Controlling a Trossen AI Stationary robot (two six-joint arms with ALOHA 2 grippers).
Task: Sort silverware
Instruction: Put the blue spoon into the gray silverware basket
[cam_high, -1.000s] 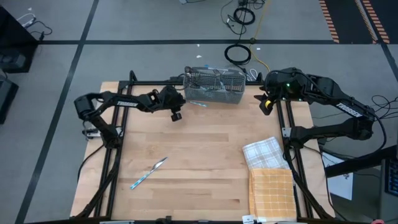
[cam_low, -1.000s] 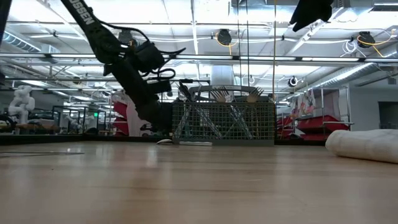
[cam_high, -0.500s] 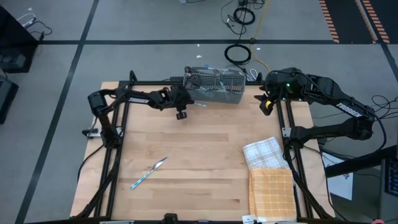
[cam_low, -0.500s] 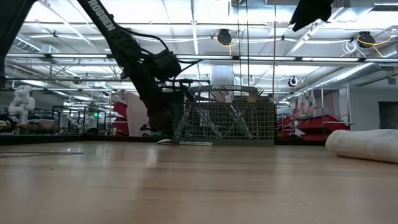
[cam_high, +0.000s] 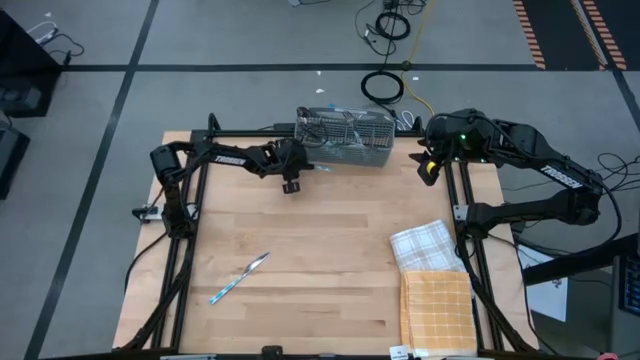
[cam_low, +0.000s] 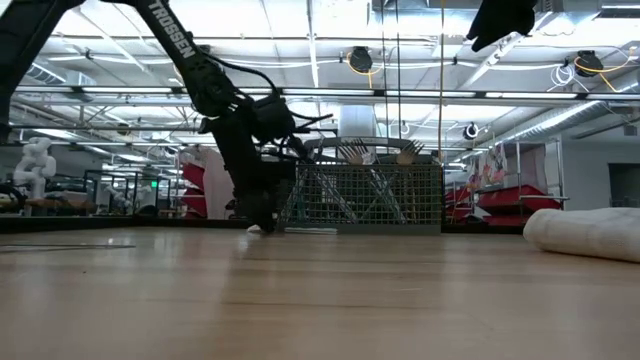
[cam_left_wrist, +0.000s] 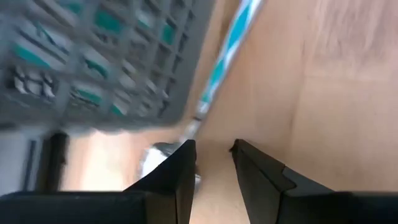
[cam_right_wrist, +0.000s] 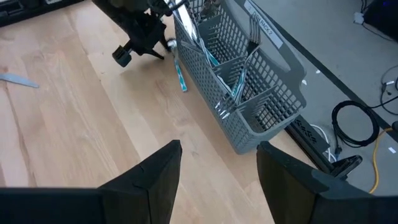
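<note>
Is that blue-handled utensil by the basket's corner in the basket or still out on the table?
Out. The blue-handled spoon lies flat on the wooden table beside the grey mesh basket, under the left pincer.

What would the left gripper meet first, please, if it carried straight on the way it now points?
Most likely the light blue-handled piece of silverware lying on the wooden table beside the grey wire-mesh caddy basket. The left gripper, open, points down at its shiny metal end, though depth is unclear.

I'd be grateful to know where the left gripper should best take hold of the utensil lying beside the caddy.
Probably the neck where the utensil's blue handle meets metal. It lies flat along the caddy's wall, so the left gripper, open, should descend from above, fingers straddling it crosswise.
</note>
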